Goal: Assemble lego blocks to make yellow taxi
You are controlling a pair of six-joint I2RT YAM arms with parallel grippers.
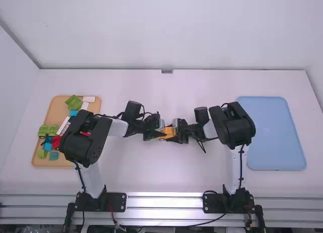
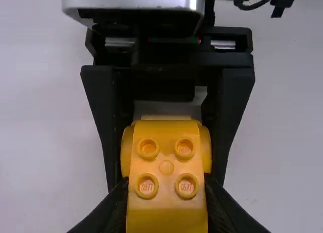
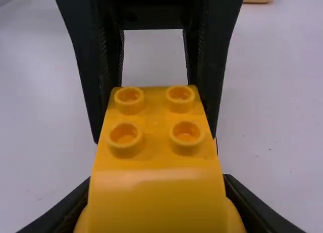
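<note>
Held block: yellow-orange. Left gripper, right gripper: black. Left tray: tan. Its blocks: green, blue, teal, red, white. Right tray: solid blue. Table: white.

The setting appears to be a robotics laboratory. In the high view, a left arm and a right arm, both jointed machines, stand on black mounts beside ribbed metal rails, with cables around their bases. Pale, plain walls border the white table, where a tan tray of toy blocks and a blue tray flank the workspace.
</note>
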